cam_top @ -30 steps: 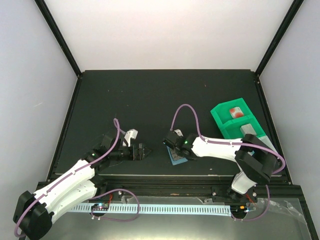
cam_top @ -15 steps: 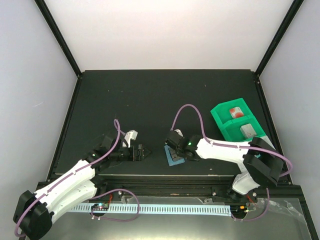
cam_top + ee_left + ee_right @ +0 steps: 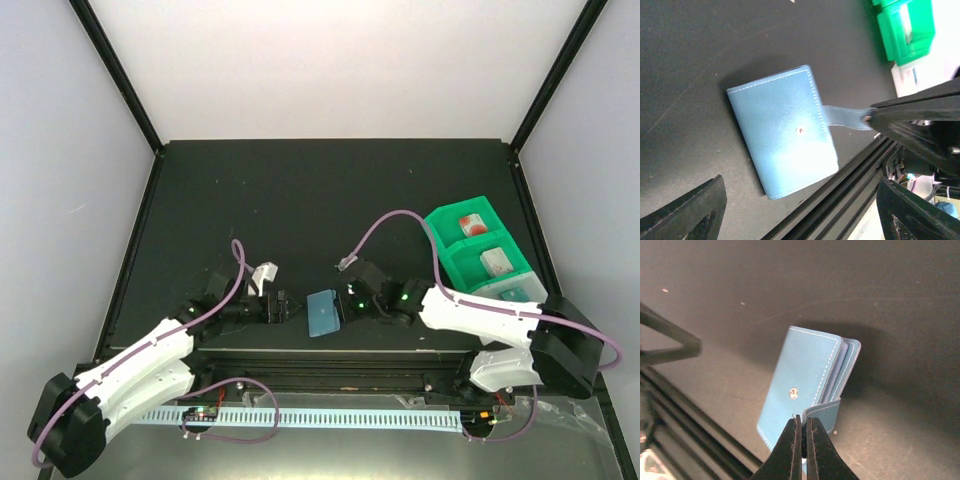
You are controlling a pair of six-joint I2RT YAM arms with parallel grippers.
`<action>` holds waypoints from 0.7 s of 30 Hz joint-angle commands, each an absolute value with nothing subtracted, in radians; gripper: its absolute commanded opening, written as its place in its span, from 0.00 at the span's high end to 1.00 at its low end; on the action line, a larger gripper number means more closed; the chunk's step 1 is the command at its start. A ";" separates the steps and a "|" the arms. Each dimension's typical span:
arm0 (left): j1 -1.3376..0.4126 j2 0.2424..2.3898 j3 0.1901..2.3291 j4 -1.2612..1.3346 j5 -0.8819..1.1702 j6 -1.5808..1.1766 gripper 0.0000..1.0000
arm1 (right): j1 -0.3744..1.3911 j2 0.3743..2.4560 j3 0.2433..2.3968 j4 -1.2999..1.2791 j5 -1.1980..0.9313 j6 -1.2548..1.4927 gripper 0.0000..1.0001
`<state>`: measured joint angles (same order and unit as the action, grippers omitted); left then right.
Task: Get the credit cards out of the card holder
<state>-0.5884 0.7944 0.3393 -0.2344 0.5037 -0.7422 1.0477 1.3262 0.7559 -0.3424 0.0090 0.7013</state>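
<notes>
The light-blue card holder (image 3: 323, 313) hangs closed above the black table near the front edge, between my two grippers. It also shows in the left wrist view (image 3: 782, 130) and the right wrist view (image 3: 805, 385). My right gripper (image 3: 347, 304) is shut on the holder's snap strap (image 3: 822, 412), its tips (image 3: 801, 422) pinching the strap's end. My left gripper (image 3: 286, 305) is open and empty just left of the holder. No card shows at the holder's open edge. A white card with a red blotch (image 3: 470, 224) and a pale grey card (image 3: 497, 262) lie in the green tray.
The green compartment tray (image 3: 447, 240) stands at the right, also seen in the left wrist view (image 3: 900, 30). Its nearest compartment holds something teal (image 3: 514, 293). The black rail of the table's front edge (image 3: 850, 180) runs right beside the holder.
My right gripper has moved left, pulling the card holder by its strap toward the left gripper. The right arm has risen and stretched out. The left gripper has barely moved.
</notes>
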 commanded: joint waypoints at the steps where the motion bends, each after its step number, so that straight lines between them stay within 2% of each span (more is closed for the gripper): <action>1: -0.585 0.822 0.318 -0.198 0.525 -0.739 0.15 | 1.054 1.241 0.713 -0.224 -0.048 0.744 0.99; 6: -0.585 0.844 0.313 -0.163 0.548 -0.731 0.10 | 1.054 1.176 0.634 -0.050 -0.165 0.811 0.99; 10: -0.586 0.855 0.313 -0.152 0.551 -0.731 0.10 | 1.054 1.186 0.625 -0.014 -0.185 0.829 0.99; 21: -0.585 0.899 0.301 -0.106 0.571 -0.724 0.18 | 1.053 1.214 0.646 0.000 -0.212 0.820 0.99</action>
